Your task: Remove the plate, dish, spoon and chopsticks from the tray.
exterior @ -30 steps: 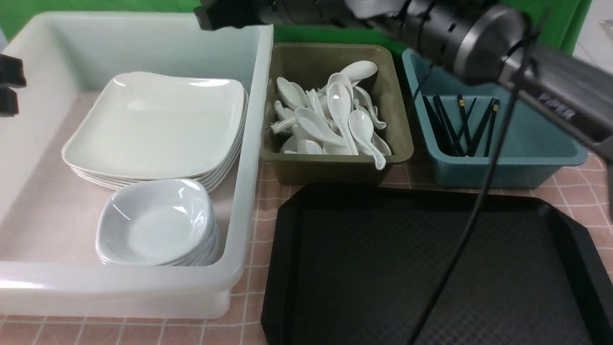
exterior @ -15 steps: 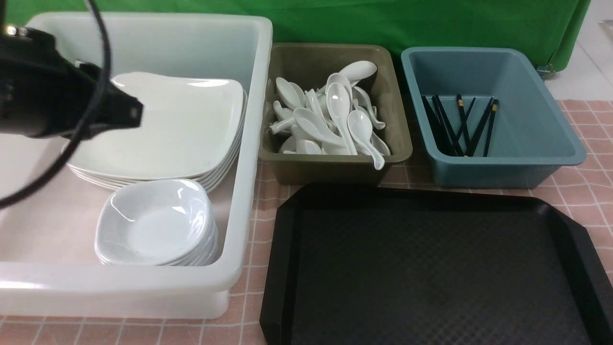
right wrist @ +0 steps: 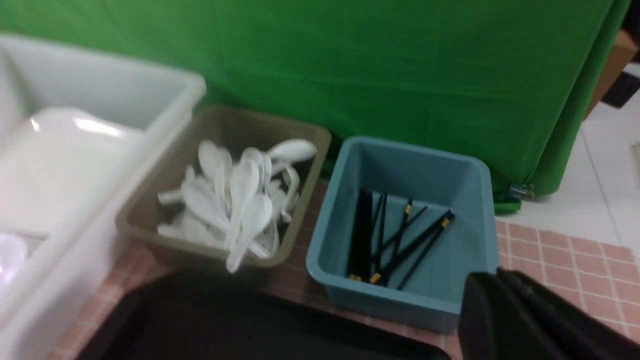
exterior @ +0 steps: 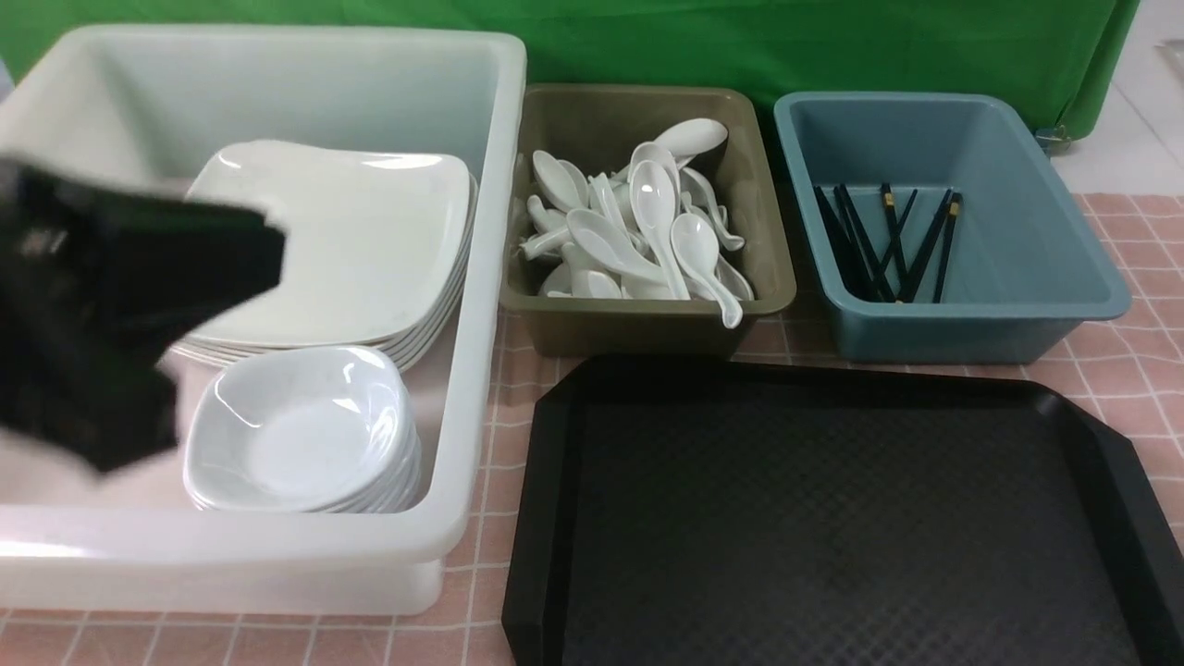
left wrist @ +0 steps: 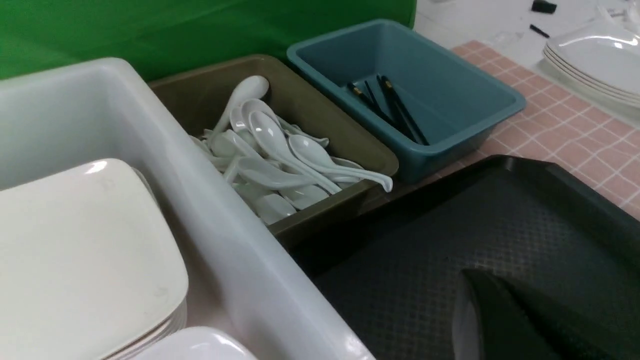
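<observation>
A blurred black left gripper [exterior: 120, 305] hung over the left side of the white tub [exterior: 481, 277], its jaws closed on nothing. Inside that tub, a stack of plates [exterior: 351, 250] sat toward the back, with a stack of dishes [exterior: 305, 435] just in front of it. To the right, touching the tub's wall, an olive tub [exterior: 768, 277] held a heap of white spoons [exterior: 647, 231], one handle overhanging the front rim. Right again, a blue tub [exterior: 1017, 240] held black chopsticks [exterior: 888, 245] with gold bands, lying crossed against its left side. In front of the olive and blue tubs, the black tray [exterior: 832, 518] lay flat on the pink-checked surface [exterior: 1138, 361], its textured floor bare, no plate, dish, spoon or chopsticks on it. The right gripper [right wrist: 520, 320] was outside the front view; in its own wrist view it showed only as a dark shape at the frame's edge, above the surface near the blue tub, its jaws shut and empty. In the left wrist view, more white plates [left wrist: 595, 55] lay stacked beyond the pink surface, well apart from the tubs.
</observation>
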Controlling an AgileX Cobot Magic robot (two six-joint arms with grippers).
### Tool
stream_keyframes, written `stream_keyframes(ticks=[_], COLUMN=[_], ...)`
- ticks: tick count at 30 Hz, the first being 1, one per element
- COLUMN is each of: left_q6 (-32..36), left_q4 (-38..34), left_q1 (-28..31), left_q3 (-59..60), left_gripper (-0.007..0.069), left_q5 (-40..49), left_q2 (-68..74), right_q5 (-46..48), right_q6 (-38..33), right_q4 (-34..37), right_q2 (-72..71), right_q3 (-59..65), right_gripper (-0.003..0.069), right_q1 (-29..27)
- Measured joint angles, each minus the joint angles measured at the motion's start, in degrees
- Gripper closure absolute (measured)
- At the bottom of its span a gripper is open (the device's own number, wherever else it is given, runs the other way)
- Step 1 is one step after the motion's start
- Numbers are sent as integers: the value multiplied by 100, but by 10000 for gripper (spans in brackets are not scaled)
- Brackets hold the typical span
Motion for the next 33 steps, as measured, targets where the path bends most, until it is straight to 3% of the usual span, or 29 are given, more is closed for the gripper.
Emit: stream_keyframes(ticks=[6,13,22,33], left_q6=[-364,-534,-550,-550], left_q4=[22,39,202,369], left_q1=[0,0,0,0], left_q3=[1587,2424,2509,2509], left_gripper=[626,626,625,624], left_q5=[-645,-797,-823,-839], left_q2=[-1421,-2103,-2152,-2152], right_q5=[-2494,-4520,-4855,-4861], right_q6=[753,756,750,750], right_q4=[8,13,13,13], right_q2=[-2167,-3101,-3101,-3101], right_q3=[3094,4653,4816,4816], right_gripper=[629,594,489,455], right_q1=[0,-6,-6,-6])
